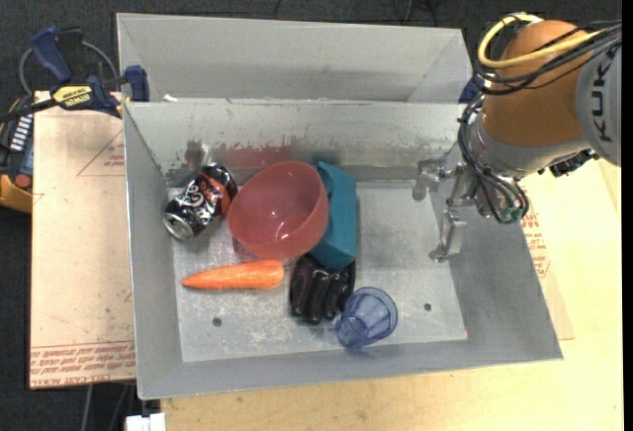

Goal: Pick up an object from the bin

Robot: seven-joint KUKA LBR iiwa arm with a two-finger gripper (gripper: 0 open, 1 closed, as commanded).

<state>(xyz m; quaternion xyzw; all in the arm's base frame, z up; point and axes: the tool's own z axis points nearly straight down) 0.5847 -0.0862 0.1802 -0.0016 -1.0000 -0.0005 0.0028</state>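
My gripper [436, 218] hangs over the bare right part of the bin floor, its two metal fingers apart and nothing between them, so it is open. Nearest to it, a little to the left, a teal block [339, 214] leans against a pink bowl [280, 210]. A translucent blue cup [367, 317] lies on its side near the front, left of and below the gripper. Beside the cup sits a black ridged object [317, 289].
An orange carrot [233, 276] lies flat at the front left. A crushed drink can [200, 201] rests in the back left corner by the bin wall. The arm with its orange cover and cables comes in over the right rim.
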